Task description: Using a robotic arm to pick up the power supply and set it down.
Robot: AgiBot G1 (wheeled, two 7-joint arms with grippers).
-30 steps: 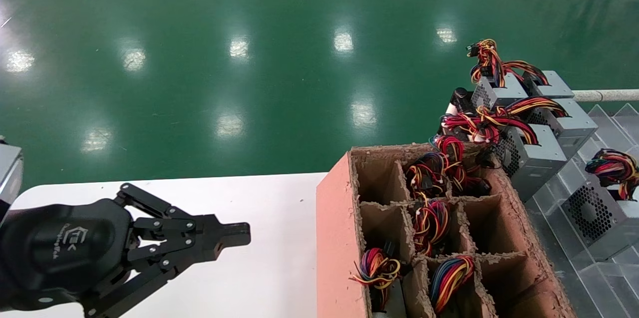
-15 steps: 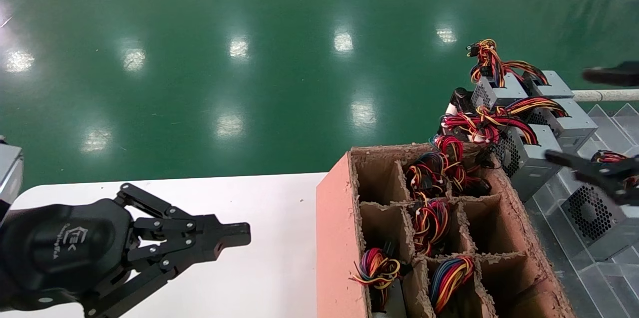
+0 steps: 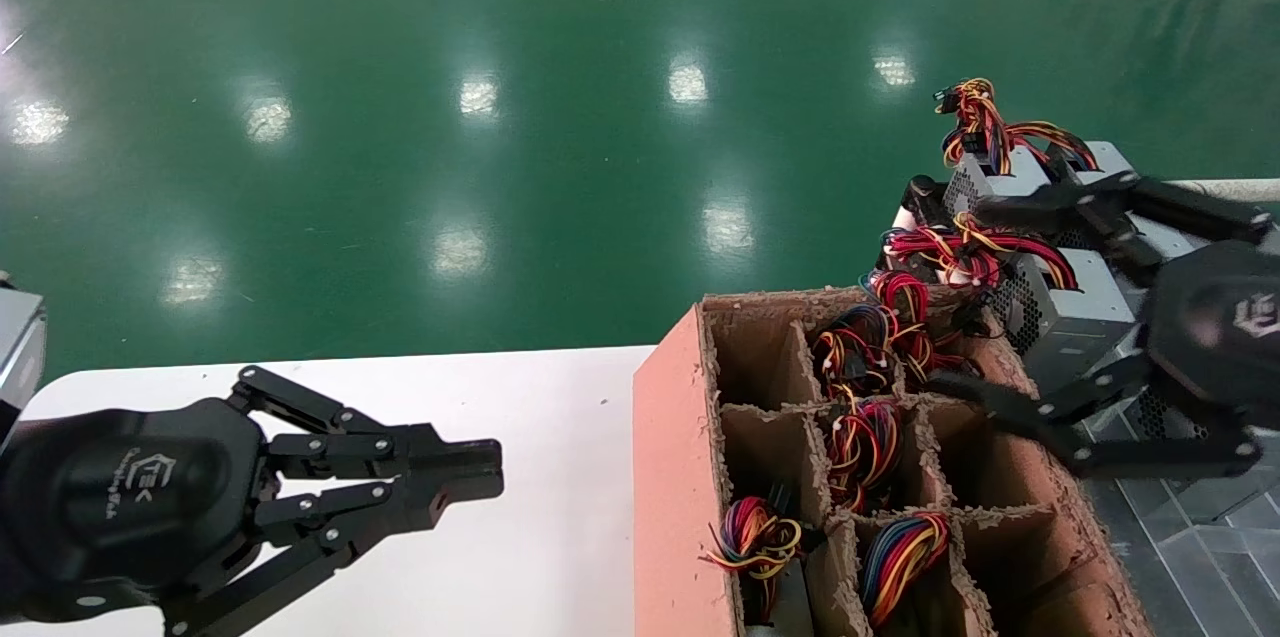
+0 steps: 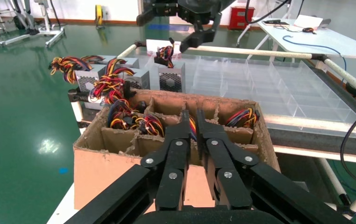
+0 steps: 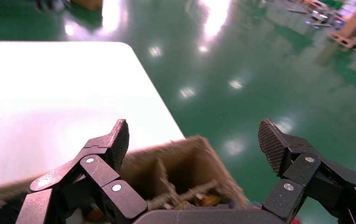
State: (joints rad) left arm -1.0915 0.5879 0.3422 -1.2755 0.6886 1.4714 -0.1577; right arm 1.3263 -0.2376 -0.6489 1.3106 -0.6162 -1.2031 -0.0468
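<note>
Grey sheet-metal power supply point(image 4: 170, 78), its perforated face with the round fan opening turned to the left wrist camera and a knot of red, yellow and black wires on top, stands alone on the clear partitioned plastic tray point(image 4: 241, 77). Just beside it, four similar grey boxes point(image 4: 120, 77) form a cluster. The right end effector point(image 4: 161, 32) hangs above the power supply, fingers spread wide, not touching it. Nearer the camera sits the pink-sided cardboard box with paper dividers point(image 4: 120, 172), with wire bundles in several cells. The left end effector point(image 4: 191, 114) points at this box, well apart from the power supply, its fingers drawn together with only a slit between them and nothing held.

From the head view, the left end effector hovers over the white bench point(image 3: 550, 517), left of the cardboard box. The right end effector is released, one finger over the cluster, the other over the box's far right corner; its black body hides most of the power supply on the tray behind.

From the right wrist view, two ribbed fingertips point(image 5: 122, 137) stand far apart with nothing between them, the cardboard box below, the white bench and green floor point(image 5: 260, 56) beyond.
</note>
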